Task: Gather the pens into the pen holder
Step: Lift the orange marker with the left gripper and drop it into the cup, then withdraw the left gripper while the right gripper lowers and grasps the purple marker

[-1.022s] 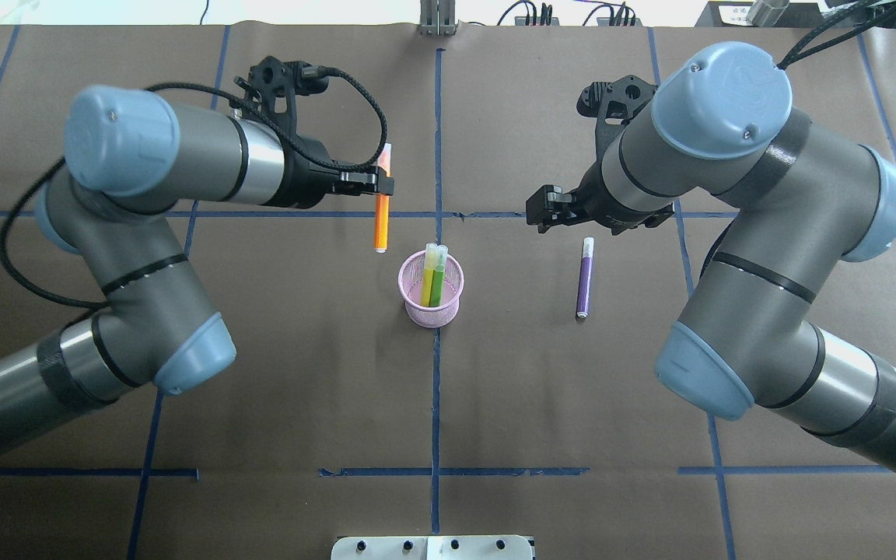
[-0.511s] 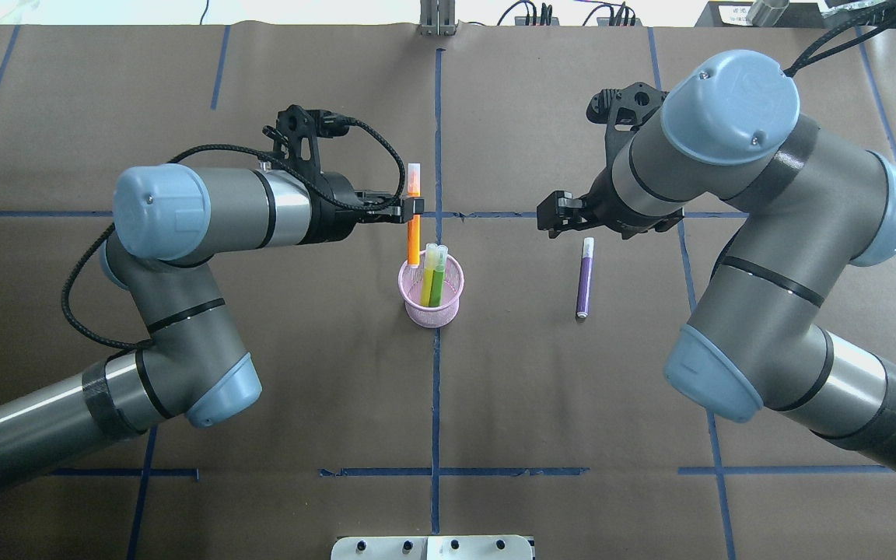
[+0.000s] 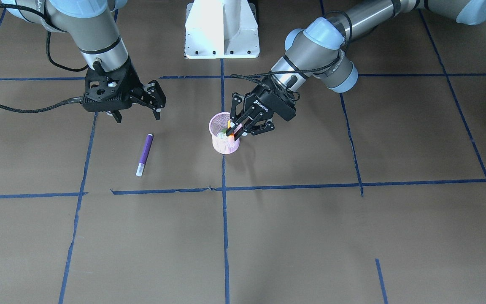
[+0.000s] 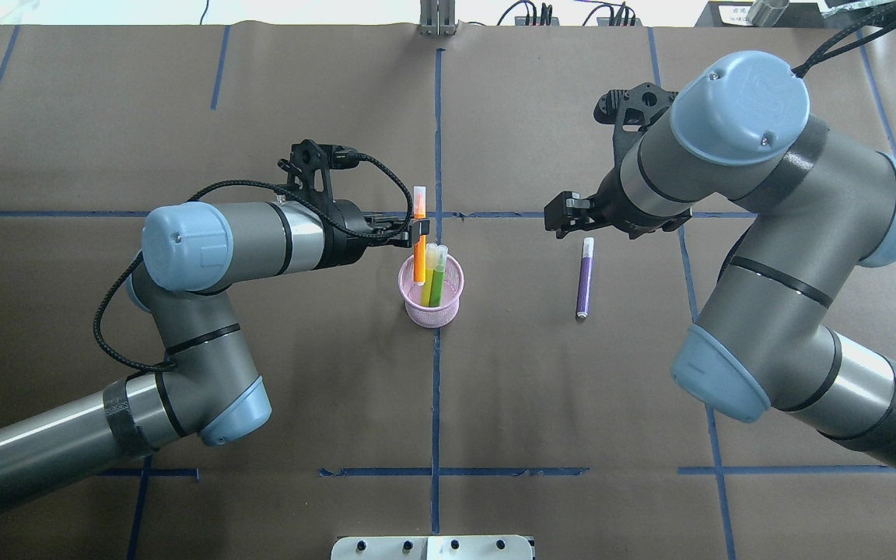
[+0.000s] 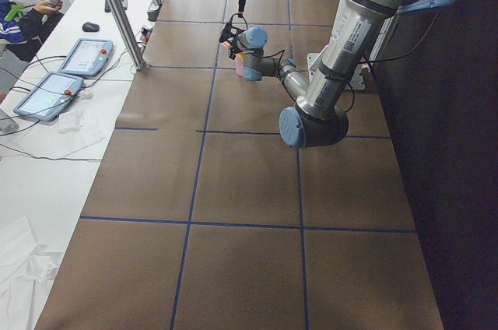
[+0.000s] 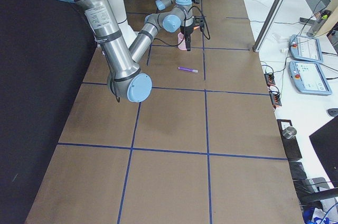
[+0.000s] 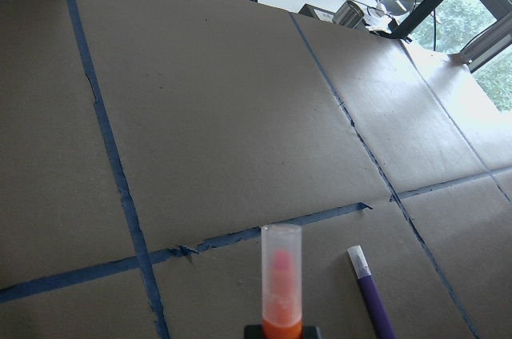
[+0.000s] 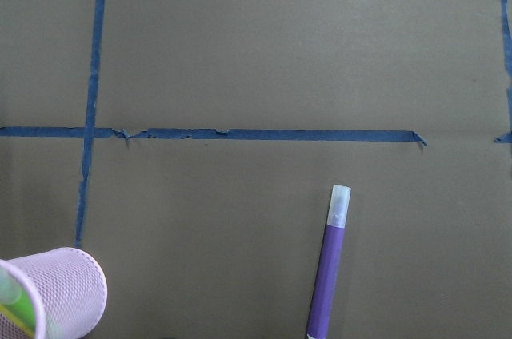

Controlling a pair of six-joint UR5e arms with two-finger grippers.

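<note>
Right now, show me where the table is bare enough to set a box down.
Bare: the paper between the pen holder and the purple pen, and the whole operator-side stretch beyond both. Crowded: at the holder, where the left pincer grips the orange pen; the right pincer hangs open near the purple pen's cap.

Top cam: behind robot, looks down, far off. Front cam: faces robot. 2 side cams: table ends, v. far. Wrist cams: close, one by the left gripper, one by the right gripper. Both show the purple pen near the right gripper.
</note>
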